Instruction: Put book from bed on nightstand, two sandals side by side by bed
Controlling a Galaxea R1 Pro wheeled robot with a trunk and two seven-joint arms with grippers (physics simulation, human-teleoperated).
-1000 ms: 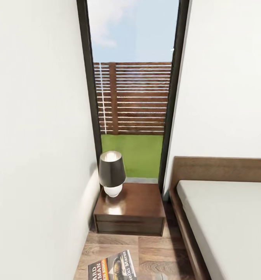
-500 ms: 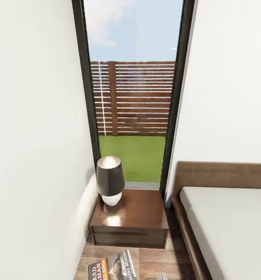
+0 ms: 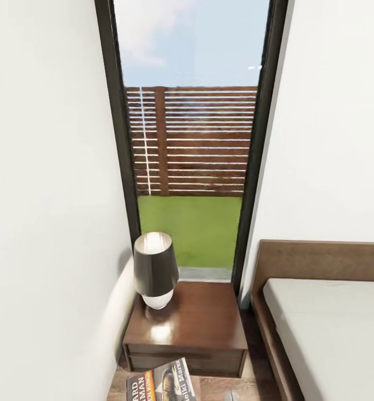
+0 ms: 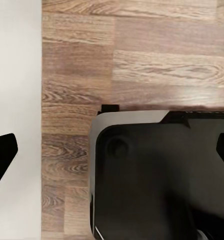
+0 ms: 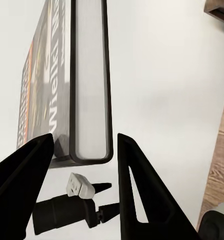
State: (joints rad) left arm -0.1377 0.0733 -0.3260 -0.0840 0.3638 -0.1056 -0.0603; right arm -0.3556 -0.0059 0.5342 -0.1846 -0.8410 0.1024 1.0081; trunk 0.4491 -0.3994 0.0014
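Note:
My right gripper (image 5: 82, 165) is shut on the book (image 5: 87, 85), its black fingers (image 5: 137, 190) clamping the lower edge. The book (image 3: 162, 383) also peeks in at the bottom edge of the head view, cover up, just in front of the nightstand (image 3: 198, 328). This dark brown nightstand stands below the tall window, between the white left wall and the bed (image 3: 331, 334). The left gripper (image 4: 112, 152) is open, hanging over the wood floor and my black base. The sandals are out of view.
A lamp (image 3: 153, 270) with a black shade and white base takes up the nightstand's back left corner. The white wall (image 3: 48, 223) runs close along the left. The bed frame's edge (image 3: 265, 334) borders a narrow strip of floor on the right.
The camera has moved closer to the nightstand, which now looks larger and lower in the picture. The book keeps its place at the bottom edge.

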